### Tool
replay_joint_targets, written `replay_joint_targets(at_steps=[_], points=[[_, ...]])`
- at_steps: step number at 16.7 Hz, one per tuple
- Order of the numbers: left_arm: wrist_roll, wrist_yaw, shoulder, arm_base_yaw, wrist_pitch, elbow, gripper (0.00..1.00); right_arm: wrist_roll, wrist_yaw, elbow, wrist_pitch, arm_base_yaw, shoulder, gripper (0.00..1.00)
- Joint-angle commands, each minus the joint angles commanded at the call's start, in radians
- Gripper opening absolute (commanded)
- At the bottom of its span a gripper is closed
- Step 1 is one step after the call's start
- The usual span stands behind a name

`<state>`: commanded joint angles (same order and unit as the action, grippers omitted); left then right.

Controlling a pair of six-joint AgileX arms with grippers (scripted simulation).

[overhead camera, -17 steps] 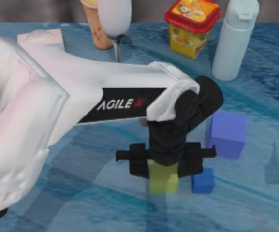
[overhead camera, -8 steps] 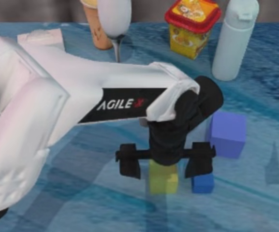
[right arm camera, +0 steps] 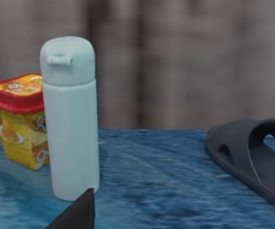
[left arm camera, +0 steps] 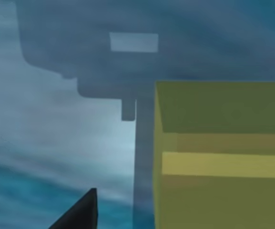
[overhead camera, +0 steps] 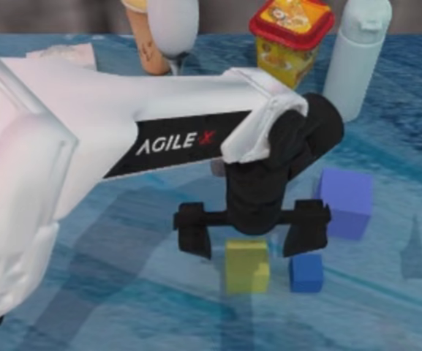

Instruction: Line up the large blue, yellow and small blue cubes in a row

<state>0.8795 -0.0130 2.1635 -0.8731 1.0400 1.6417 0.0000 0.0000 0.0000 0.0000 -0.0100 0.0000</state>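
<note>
Nearest the viewer, the yellow (overhead camera: 246,266) cube sits flat on the table (overhead camera: 123,307), with the small blue cube (overhead camera: 306,273) just beside it on the right, a narrow gap between them. Directly above the yellow hangs the left gripper (overhead camera: 253,232), fingers spread wide to either side of the cube and clear of it, holding nothing. In the left wrist view the yellow (left arm camera: 223,157) shows on the right as a plain matte block with sharp edges and flat faces. Farther back and to the right lies the large blue (overhead camera: 345,202) cube, paler periwinkle and the biggest of the three, apart from the other two.

All three appear rigid, light and unbreakable; the matte faces should offer fair friction. The best hold is probably across two opposite vertical faces, centred, so a cube does not twist on closing.

At the far edge stand a red-lidded yellow tub (overhead camera: 289,40) and a pale bottle (overhead camera: 355,58). The right gripper is outside the top view; its fingers cannot be judged.
</note>
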Motion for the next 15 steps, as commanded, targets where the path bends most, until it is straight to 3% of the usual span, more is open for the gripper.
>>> replay_joint_targets(at_steps=[4, 10, 15], points=[[0.002, 0.000, -0.042, 0.010, 0.120, 0.078, 1.00, 0.000, 0.000, 0.000, 0.000, 0.000, 0.000, 1.00], [0.000, -0.001, -0.052, 0.010, 0.116, 0.071, 1.00, 0.004, 0.000, 0.010, -0.007, -0.003, 0.010, 1.00], [-0.027, -0.009, -0.260, 0.115, 0.001, -0.110, 1.00, 0.075, -0.002, 0.198, -0.136, -0.051, 0.207, 1.00]])
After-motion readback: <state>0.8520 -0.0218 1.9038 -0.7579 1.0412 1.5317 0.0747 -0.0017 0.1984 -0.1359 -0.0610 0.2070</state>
